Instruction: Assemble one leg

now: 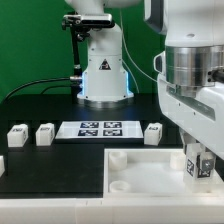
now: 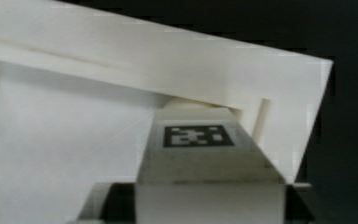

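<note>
Going left to right in the exterior view: two spare legs (image 1: 19, 134) are sitting in a row on the black surface (image 1: 40, 110) at middle left; the marker board (image 1: 98, 128) is lying mid-frame; another small block (image 1: 152, 132) is sitting just right of it; the white panel (image 1: 140, 170) is filling the lower middle; at lower right the pincer (image 1: 200, 166) is clamping the leg (image 1: 193, 168) over the panel's edge; the wrist view is showing that leg (image 2: 201, 150) pinched between the fingers (image 2: 115, 205).

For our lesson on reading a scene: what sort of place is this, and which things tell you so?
Probably a robotics lab test bench. A robot arm's base is bolted at the back of a black table, a marker board lies fixed on it, and tagged white furniture parts, such as a leg, are laid out before a green backdrop.
</note>
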{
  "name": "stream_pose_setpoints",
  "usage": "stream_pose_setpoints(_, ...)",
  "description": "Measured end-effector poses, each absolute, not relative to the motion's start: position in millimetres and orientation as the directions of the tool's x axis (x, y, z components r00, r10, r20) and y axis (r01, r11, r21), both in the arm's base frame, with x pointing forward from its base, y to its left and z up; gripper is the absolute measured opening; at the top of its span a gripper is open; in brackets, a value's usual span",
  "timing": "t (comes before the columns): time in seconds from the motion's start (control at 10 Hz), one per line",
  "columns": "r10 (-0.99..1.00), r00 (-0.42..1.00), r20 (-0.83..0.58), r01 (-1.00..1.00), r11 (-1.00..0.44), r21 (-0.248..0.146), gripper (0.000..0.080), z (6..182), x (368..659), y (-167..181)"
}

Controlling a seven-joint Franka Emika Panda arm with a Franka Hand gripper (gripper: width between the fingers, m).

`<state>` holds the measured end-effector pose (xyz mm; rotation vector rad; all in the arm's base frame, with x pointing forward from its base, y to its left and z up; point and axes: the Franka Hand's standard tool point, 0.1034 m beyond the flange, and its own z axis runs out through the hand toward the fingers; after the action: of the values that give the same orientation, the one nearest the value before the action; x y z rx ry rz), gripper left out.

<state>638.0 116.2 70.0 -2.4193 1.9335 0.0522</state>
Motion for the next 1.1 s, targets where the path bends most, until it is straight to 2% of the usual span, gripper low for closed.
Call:
stream_pose_setpoints(0.1,-0.970,0.237,-0.054,-0.971,-0.237,-0.014,0.0387,70.0,637.9,116.4)
stream_pose_setpoints(0.2,-0.959,0.279,-0.053,-0.960,-0.278,-0.017,0.0523,70.0,637.9,116.4)
stream_pose_setpoints(0.3,-0.954,0.296,-0.053,-0.955,-0.295,-0.018,0.0523,70.0,637.9,116.5)
stream_pose_setpoints(0.4,-0.919,0.391,-0.048,-0.921,-0.390,-0.021,0.0623,69.9,637.9,116.0)
stream_pose_setpoints(0.5,-0.846,0.531,-0.044,-0.848,-0.530,-0.026,0.0644,69.9,637.6,115.9)
stream_pose_setpoints(0.7,-0.739,0.673,-0.035,-0.740,-0.672,-0.026,0.0649,70.8,637.7,117.4)
stream_pose_setpoints(0.8,-0.607,0.795,-0.020,-0.607,-0.794,-0.023,0.0649,71.3,638.4,116.3)
stream_pose_setpoints(1.1,-0.241,0.970,-0.008,-0.241,-0.970,-0.027,0.0649,71.4,638.8,114.3)
